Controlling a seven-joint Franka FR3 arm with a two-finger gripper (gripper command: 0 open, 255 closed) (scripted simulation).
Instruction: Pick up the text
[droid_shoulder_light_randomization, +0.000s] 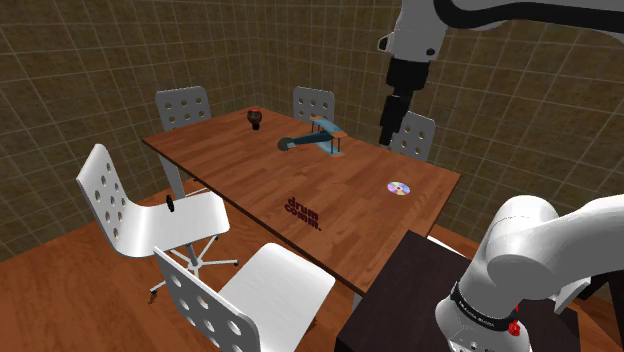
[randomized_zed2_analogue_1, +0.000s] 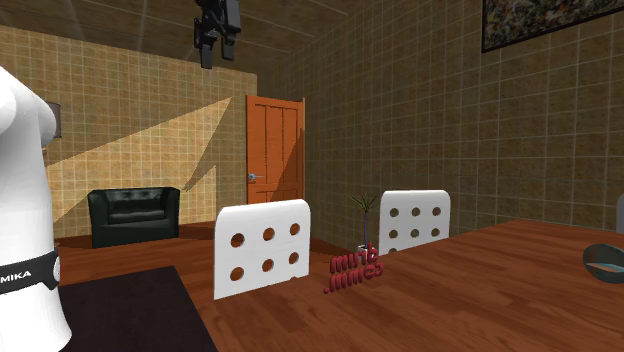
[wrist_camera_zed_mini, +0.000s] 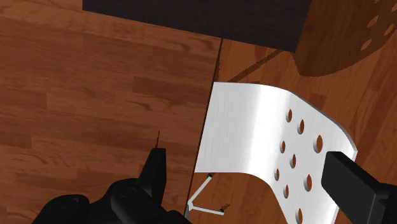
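Here was the gripper (droid_shoulder_light_randomization: 389, 128), hanging high over the near edge of the table (droid_shoulder_light_randomization: 240, 165) in the shoulder view. It pointed down, high above the white chair (droid_shoulder_light_randomization: 415, 134) on the near side. And it was released: in the wrist view the two fingers (wrist_camera_zed_mini: 154, 175) stood wide apart with nothing clasped. Far below, between them, lay a white seat with round holes and the table's edge.

The text (droid_shoulder_light_randomization: 303, 212), dark red letters in two rows, sat on the wood near the table's front edge, about midway along it. It was well apart from the gripper and untouched. In the second exterior view the letters stood upright near that edge, just in front of a white chair back.

To the shoulder view's right of the text lay a CD (droid_shoulder_light_randomization: 399, 188), near the table's right corner. Farther back sat a blue object (droid_shoulder_light_randomization: 313, 141), and by the far left corner a dark red cup (droid_shoulder_light_randomization: 255, 119). White chairs stood along the near side. The dark stand (droid_shoulder_light_randomization: 400, 290) sat at the lower right, next to the table.

In the second exterior view an orange door (randomized_zed2_analogue_1: 275, 150) stood closed in the back wall, with a black sofa (randomized_zed2_analogue_1: 133, 214) to its left.
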